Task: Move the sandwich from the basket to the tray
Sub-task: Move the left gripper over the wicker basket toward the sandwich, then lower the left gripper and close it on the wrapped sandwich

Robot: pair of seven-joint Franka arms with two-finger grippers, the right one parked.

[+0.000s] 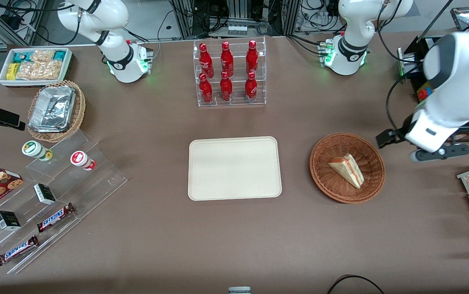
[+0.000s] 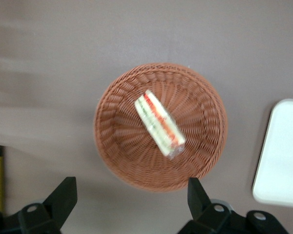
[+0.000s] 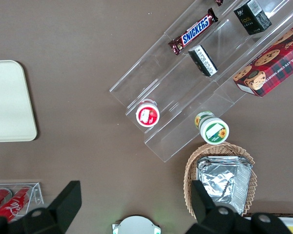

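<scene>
sandwich (image 1: 347, 169) lies flat mid-basket (image 1: 323, 176), near the bench's working-arm end, tray (image 1: 234, 168) bare at bench centre | front: my end effector (image 1: 398, 141) hangs off the basket rim, toward the working arm's end, so nothing blocks the pick | left wrist: fingers (image 2: 63, 195) spread, empty, looking down on the sandwich (image 2: 159, 123)

Wrapped sandwich (image 1: 347, 169) wedge lies, prob. on its side, in wicker basket (image 1: 324, 171); cream tray (image 1: 234, 168) beside.
</scene>
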